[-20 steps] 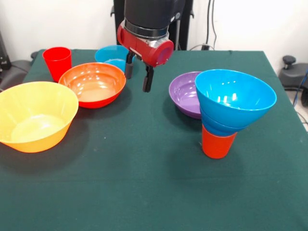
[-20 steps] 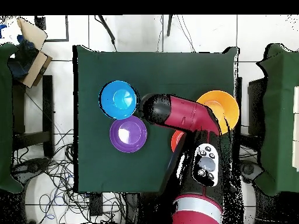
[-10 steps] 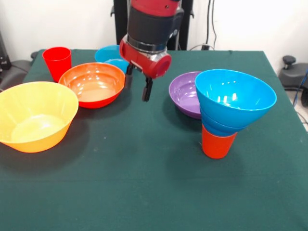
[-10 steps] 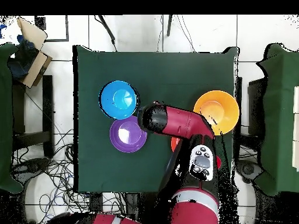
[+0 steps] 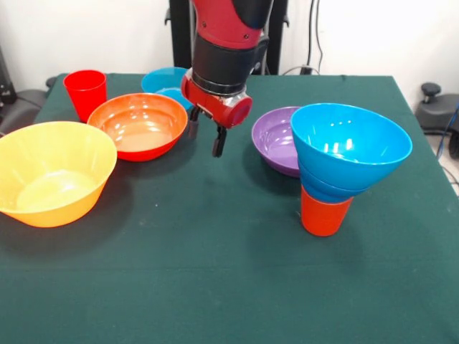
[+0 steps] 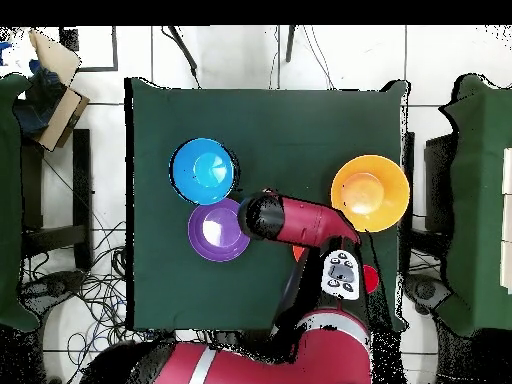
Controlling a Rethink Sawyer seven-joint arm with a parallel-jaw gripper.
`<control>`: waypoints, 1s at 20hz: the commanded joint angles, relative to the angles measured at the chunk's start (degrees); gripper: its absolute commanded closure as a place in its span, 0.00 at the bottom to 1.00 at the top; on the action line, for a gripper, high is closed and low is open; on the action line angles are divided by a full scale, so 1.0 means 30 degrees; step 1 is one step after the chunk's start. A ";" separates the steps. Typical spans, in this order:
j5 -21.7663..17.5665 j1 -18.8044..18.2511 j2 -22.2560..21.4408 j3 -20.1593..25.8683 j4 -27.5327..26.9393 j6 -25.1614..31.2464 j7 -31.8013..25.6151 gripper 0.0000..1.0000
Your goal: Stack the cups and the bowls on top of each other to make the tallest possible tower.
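our hand (image 5: 206,132) hangs empty above the bench (image 5: 215,272), its two fingers a little apart with nothing between them. the tower (image 5: 344,168), blue bowls on an orange cup, stands well off to the picture's right. the orange-red bowl (image 5: 140,125) sits just beside the hand on the picture's left, the purple bowl (image 5: 276,140) near on the right. we judge the orange-red bowl's rim the closer grasp.
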 commanded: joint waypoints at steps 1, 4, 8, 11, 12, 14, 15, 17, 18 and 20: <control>-0.1405 0.0003 0.0551 0.1149 0.0851 0.0492 -0.0225 0.00; -0.1325 -0.0088 0.0251 0.1295 0.1141 0.0630 -0.0333 0.00; -0.1296 -0.0137 0.0013 0.1337 0.1435 0.0623 -0.0352 0.00; -0.1396 -0.0109 0.0009 0.1176 0.1612 0.0383 -0.0284 0.00; -0.1424 -0.0153 0.0018 0.1137 0.1739 0.0351 -0.0283 0.00; -0.1528 -0.0161 -0.0030 0.0976 0.1984 0.0323 -0.0287 0.00; -0.1555 -0.0248 -0.0064 0.1003 0.2107 0.0267 -0.0331 0.00; -0.1736 -0.0360 -0.0132 0.0947 0.2418 0.0009 -0.0418 0.00; -0.1880 -0.0415 -0.0179 0.0918 0.2660 -0.0216 -0.0436 0.00; -0.2063 -0.0555 -0.0196 0.0905 0.2872 -0.0394 -0.0432 0.00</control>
